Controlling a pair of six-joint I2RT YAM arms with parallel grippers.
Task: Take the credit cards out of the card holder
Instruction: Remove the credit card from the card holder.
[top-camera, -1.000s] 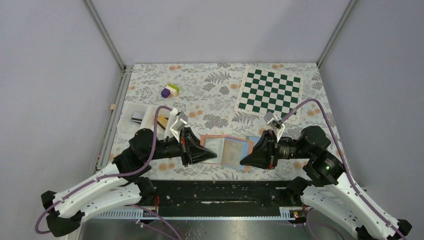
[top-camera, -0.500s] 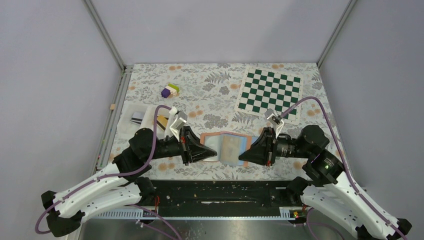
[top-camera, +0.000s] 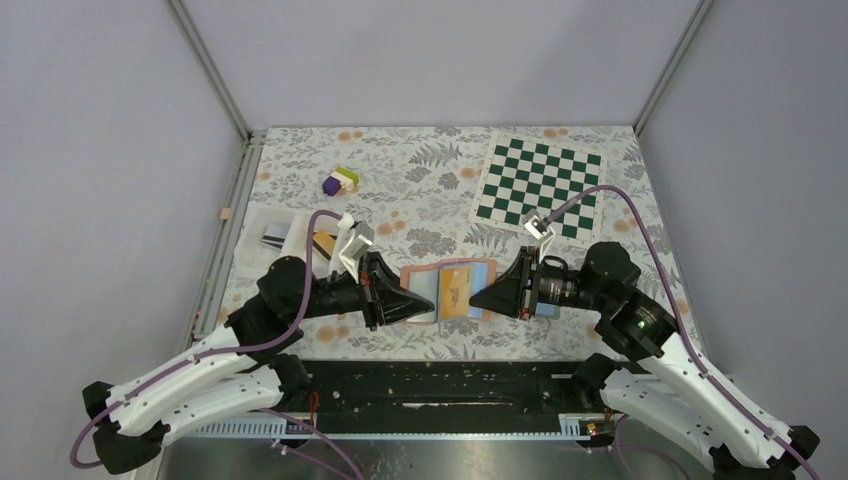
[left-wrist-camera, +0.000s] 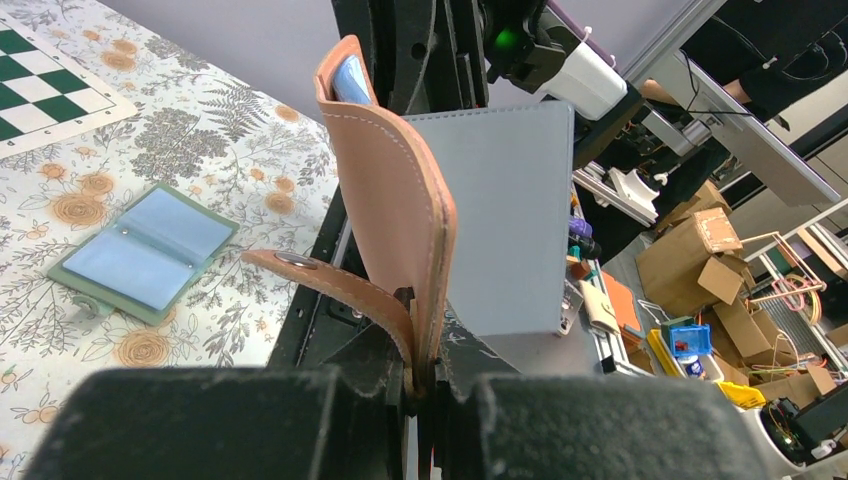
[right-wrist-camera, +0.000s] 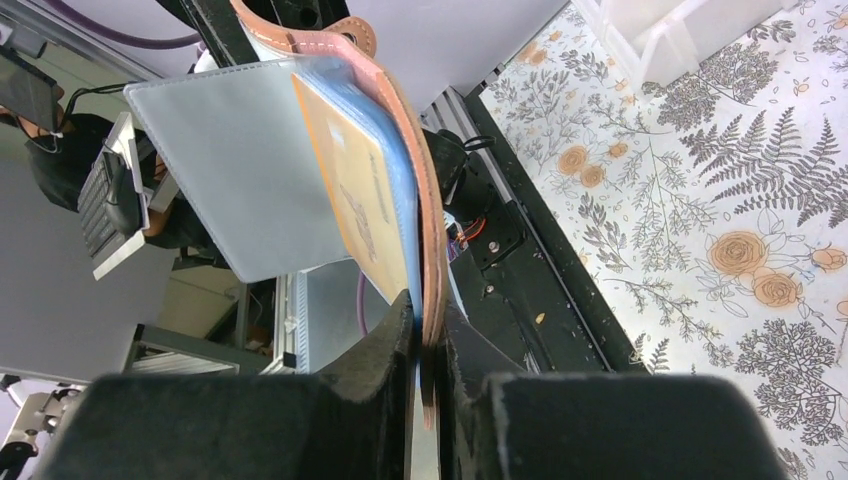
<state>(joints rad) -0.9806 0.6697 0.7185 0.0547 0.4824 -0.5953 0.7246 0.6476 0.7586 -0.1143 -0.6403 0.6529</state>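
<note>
Holder held up between 2 arms, left gripper clamped on holder's left edge, right gripper clamped on holder's right edge, 1 orange card lodged inside holder's sleeves.

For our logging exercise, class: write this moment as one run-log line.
card holder: open, held both ends | left hand: shut on it | right hand: shut on it | credit card: in holder

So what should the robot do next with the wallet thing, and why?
Probably the right tool should re-pinch just the orange card: it seems to clamp the brown card holder too, while the left tool grips its other side.
</note>
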